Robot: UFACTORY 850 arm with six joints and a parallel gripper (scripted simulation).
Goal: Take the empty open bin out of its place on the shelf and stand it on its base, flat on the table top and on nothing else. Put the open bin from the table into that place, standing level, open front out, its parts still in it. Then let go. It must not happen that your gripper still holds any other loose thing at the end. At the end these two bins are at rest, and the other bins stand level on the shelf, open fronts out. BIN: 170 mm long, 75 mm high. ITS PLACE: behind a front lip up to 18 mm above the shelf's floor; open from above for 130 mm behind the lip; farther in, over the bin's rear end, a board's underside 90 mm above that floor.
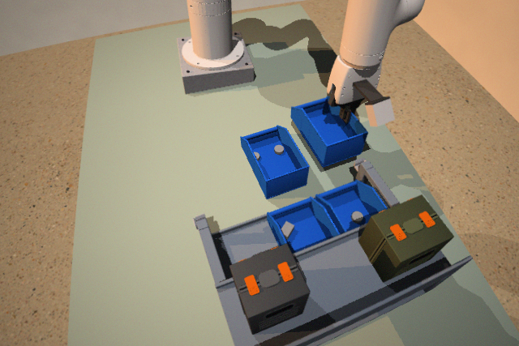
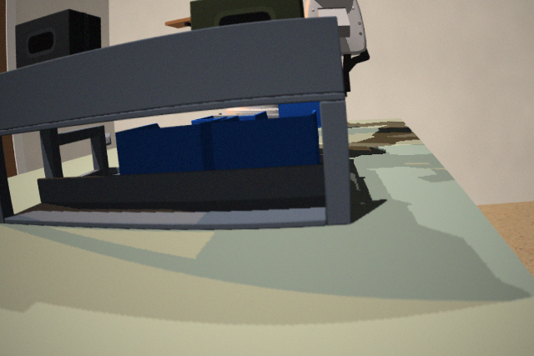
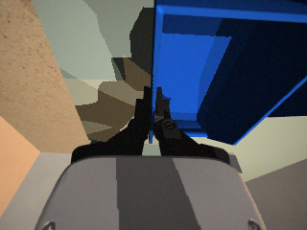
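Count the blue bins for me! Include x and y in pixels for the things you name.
4: one (image 1: 337,124) (image 3: 182,72) in the end effector (image 1: 344,115) (image 3: 152,97), one (image 1: 287,183) on the table, two on the shelf (image 1: 335,275) (image 2: 172,72).

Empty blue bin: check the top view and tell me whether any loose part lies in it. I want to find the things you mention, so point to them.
No, the empty blue bin (image 1: 335,126) (image 3: 184,72) shows only bare blue floor wherever the tool (image 1: 344,117) (image 3: 152,97) leaves it visible.

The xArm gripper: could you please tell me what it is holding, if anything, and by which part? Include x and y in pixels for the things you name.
An empty blue open bin (image 1: 335,126) (image 2: 298,109) (image 3: 184,62), by one side wall's rim.
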